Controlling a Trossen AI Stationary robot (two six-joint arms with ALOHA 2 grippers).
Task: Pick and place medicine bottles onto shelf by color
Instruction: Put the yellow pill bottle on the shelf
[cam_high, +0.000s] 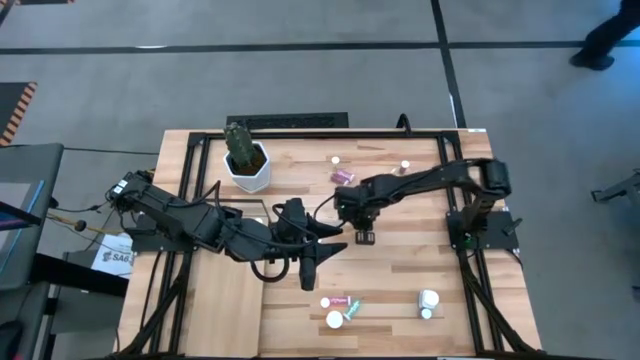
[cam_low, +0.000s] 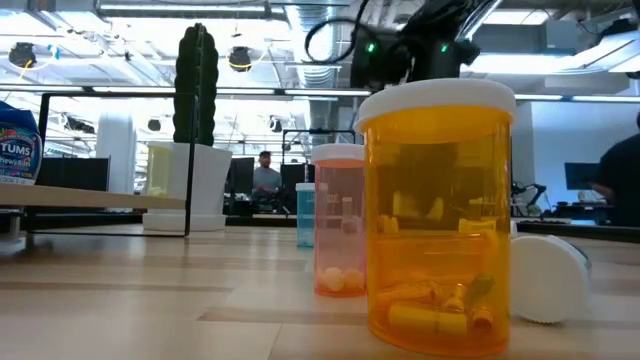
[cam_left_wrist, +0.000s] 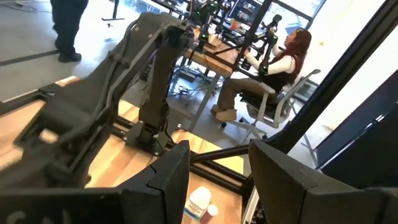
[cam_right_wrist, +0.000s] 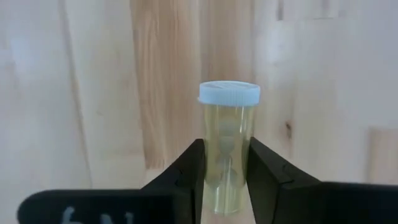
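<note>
Right end effector (cam_right_wrist: 225, 171) pinching a pale bottle (cam_right_wrist: 228, 143) above the bench (cam_right_wrist: 81, 93); I'd keep it upright. Left end effector (cam_left_wrist: 217, 180) spread, idle.

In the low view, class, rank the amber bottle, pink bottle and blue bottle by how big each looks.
1. Amber bottle, though it stands nearest the camera.
2. Pink bottle.
3. Blue bottle, partly hidden and farther back.

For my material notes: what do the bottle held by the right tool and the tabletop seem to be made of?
The bottle, held in the right tool, looks like clear yellowish plastic, since the wood shows through it; its cap seems opaque white plastic. The tabletop looks like pale wood planks, with visible grain.
</note>
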